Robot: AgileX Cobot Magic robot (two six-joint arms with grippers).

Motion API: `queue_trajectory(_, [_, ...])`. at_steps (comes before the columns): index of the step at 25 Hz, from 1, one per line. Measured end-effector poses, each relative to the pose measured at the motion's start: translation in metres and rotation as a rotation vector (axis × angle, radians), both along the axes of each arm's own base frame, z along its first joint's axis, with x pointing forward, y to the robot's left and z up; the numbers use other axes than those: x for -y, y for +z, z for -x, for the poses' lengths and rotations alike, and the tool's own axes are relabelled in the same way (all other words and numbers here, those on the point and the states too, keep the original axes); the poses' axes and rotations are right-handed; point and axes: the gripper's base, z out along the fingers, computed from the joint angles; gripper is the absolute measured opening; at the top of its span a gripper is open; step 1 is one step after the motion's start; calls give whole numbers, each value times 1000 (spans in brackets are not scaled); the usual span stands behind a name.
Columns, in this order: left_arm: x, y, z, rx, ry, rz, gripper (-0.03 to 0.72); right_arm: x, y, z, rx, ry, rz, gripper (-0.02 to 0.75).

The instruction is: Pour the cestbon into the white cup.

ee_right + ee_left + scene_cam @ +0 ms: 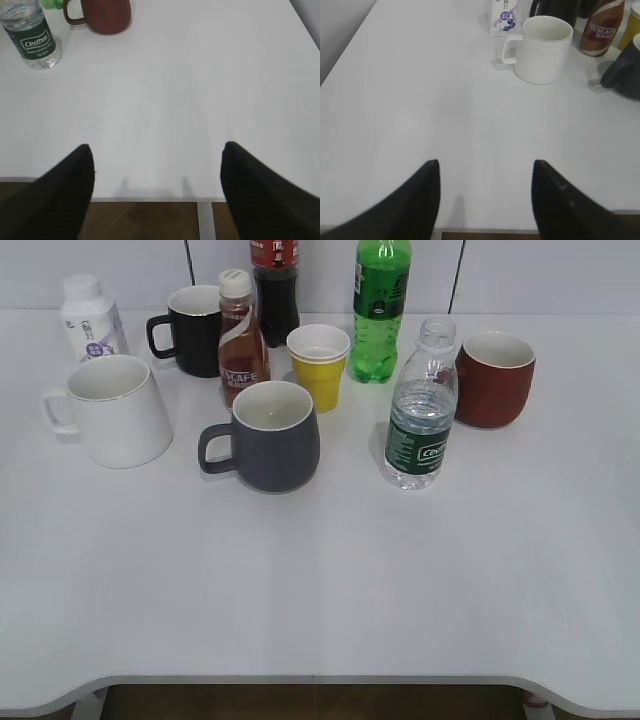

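Left gripper and right gripper: jaws apart, empty, above the table's near edge. One cestbon upright mid-right; one white cup far left. Counted: four mugs, five bottles.

The exterior view looks down at a slant across the white bench from its near edge. The left wrist view faces forward over the bench's left portion, sharing the large white ceramic mug with the exterior view. The right wrist view covers the right portion, sharing the clear ribbed plastic water bottle.
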Motion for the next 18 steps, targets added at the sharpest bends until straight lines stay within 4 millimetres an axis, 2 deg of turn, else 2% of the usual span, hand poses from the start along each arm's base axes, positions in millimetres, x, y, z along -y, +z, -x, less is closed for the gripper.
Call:
queue_trajectory(6, [0, 0, 0, 2, 0, 0, 439, 0, 0, 0, 0, 0, 0, 589])
queue_trajectory(9, [1, 12, -5, 77, -7, 7, 439, 0, 0, 0, 0, 0, 0, 589])
queue_trajectory(15, [6, 50, -45, 482, -30, -37, 439, 0, 0, 0, 0, 0, 0, 589])
queue_trajectory(18, [11, 50, -77, 537, -61, -80, 439, 0, 0, 0, 0, 0, 0, 589])
